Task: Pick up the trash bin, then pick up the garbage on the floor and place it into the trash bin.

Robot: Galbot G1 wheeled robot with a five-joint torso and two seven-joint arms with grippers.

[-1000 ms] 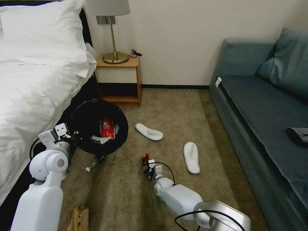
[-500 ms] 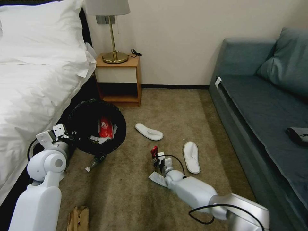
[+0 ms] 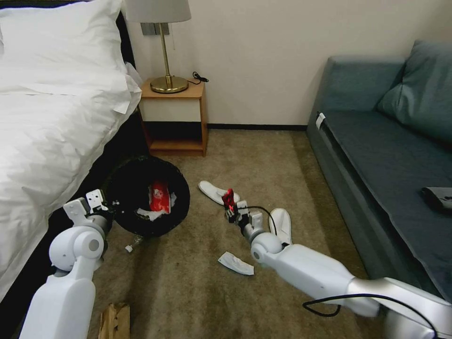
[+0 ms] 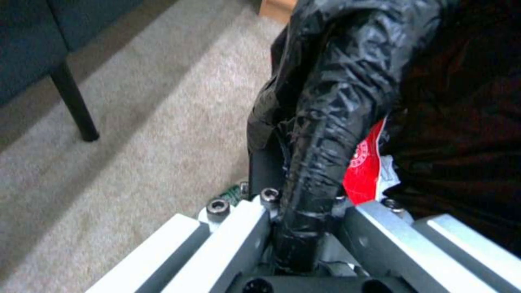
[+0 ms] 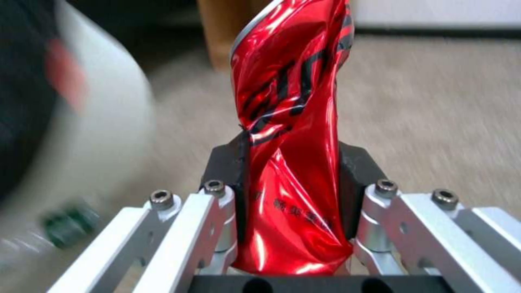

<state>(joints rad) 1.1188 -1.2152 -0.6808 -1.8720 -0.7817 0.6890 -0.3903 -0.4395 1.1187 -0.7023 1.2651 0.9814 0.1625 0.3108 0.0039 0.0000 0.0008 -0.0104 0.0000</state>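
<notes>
Beside the bed [image 3: 52, 141], the left tool [image 3: 107, 207] pinches the trash bin [image 3: 148, 195] by its rim. Right of the bin over open carpet, the right tool [image 3: 229, 207] clamps a crushed red can [image 3: 228, 197], slippers [image 3: 281, 225] just beyond.

The left gripper [image 4: 304, 228], at the frame's bottom centre, pinches the bag-lined rim of the trash bin [image 4: 347, 93], which rises toward the upper right. A red-and-white wrapper [image 4: 364, 171] shows inside the bin. Beige carpet [image 4: 136, 134] fills the left.
</notes>
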